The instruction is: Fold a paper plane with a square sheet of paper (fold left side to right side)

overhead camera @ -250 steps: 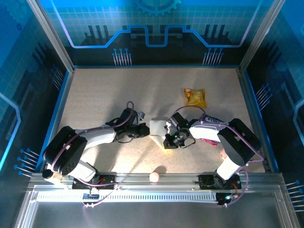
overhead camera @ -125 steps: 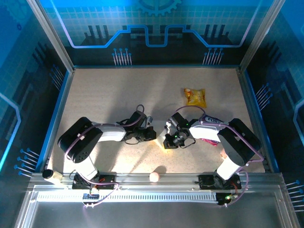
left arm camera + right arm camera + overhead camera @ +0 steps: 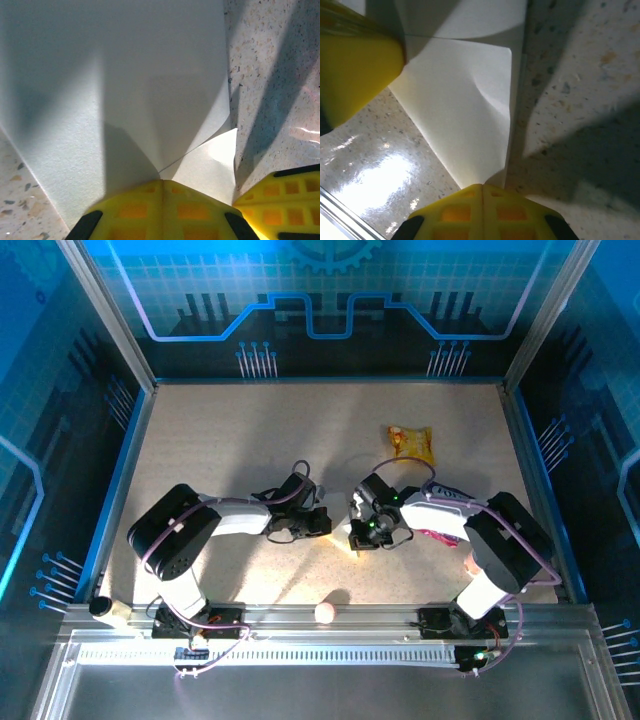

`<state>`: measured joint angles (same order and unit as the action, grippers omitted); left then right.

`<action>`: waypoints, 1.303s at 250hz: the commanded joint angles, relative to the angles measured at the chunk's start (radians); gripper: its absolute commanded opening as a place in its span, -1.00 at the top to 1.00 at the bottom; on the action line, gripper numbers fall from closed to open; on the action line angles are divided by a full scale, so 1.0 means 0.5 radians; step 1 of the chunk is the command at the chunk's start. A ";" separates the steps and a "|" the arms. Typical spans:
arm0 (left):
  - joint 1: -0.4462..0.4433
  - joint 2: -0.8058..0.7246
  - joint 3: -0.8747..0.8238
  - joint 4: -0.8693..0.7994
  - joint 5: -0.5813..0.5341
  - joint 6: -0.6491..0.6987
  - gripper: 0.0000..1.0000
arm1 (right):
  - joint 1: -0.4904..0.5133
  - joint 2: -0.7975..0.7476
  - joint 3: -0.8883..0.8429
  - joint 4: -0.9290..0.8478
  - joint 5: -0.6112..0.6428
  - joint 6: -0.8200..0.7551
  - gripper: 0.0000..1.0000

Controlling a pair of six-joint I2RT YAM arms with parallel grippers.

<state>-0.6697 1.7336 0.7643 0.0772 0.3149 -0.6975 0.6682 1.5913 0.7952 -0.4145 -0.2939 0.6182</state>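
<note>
The square sheet of paper (image 3: pixel 100 100) is creased white paper lying between my two grippers, with a folded flap (image 3: pixel 465 115) showing in the right wrist view. From above, a small sliver of the paper (image 3: pixel 349 544) shows under the arms. My left gripper (image 3: pixel 162 182) is shut, its tips against the paper where a fold line ends. My right gripper (image 3: pixel 482 186) is shut too, touching the narrow end of the flap. Whether either one pinches the sheet I cannot tell. The two grippers (image 3: pixel 325 523) (image 3: pixel 357 535) sit close together at the table's middle.
A yellow snack packet (image 3: pixel 411 444) lies behind the right arm. A pink wrapper (image 3: pixel 438 536) peeks out under the right forearm. A small pale ball (image 3: pixel 325 612) rests at the front rail. Speckled tabletop (image 3: pixel 220 440) stretches to the back and left.
My left gripper has slid right over the paper toward the right gripper. The white sheet, plainly seen from above before, is now mostly covered. The right gripper barely moved.
</note>
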 commanded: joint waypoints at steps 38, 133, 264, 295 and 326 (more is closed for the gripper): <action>-0.038 0.030 -0.016 -0.218 -0.117 0.013 1.00 | 0.002 -0.100 0.033 0.076 -0.165 0.131 1.00; -0.046 0.030 -0.022 -0.205 -0.130 0.003 1.00 | 0.023 0.186 0.098 0.292 -0.319 0.146 1.00; -0.053 0.005 -0.035 -0.218 -0.166 -0.013 1.00 | 0.023 0.355 0.159 0.375 -0.348 0.145 1.00; -0.053 0.006 -0.044 -0.221 -0.183 -0.019 1.00 | 0.023 0.399 0.161 0.319 -0.318 0.118 1.00; -0.053 0.003 -0.052 -0.224 -0.205 -0.023 1.00 | 0.024 0.396 0.151 0.234 -0.297 0.085 1.00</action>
<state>-0.6853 1.7248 0.7650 0.0654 0.2665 -0.7052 0.6685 1.7569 0.8604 -0.2512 -0.4644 0.6769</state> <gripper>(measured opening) 0.065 0.061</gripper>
